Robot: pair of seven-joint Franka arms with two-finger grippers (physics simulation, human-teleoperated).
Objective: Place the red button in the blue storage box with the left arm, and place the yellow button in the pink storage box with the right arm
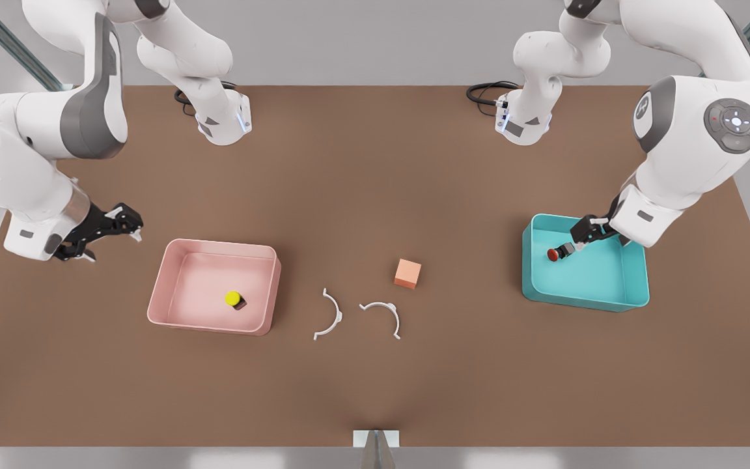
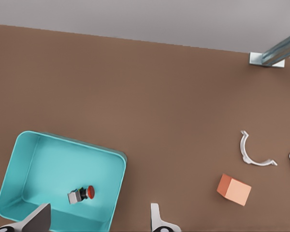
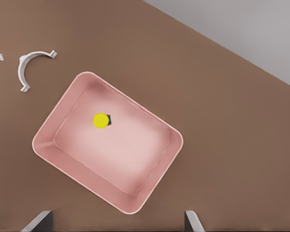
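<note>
Both pincers [image 1: 583,229] [image 1: 111,225] open, empty.

We count two buttons, one red [image 1: 553,254] and one yellow [image 1: 233,298], and two boxes, one blue [image 1: 586,299] and one pink [image 1: 160,286]. We also see one orange cube [image 1: 407,273], two white clips [image 1: 329,315] and two grippers [image 1: 129,229].

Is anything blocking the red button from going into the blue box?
No, nothing is in the way: the red button already lies on its side inside the blue box. The left gripper hangs open above it. The yellow button sits in the pink box, with the right gripper open and off to the side.
</note>
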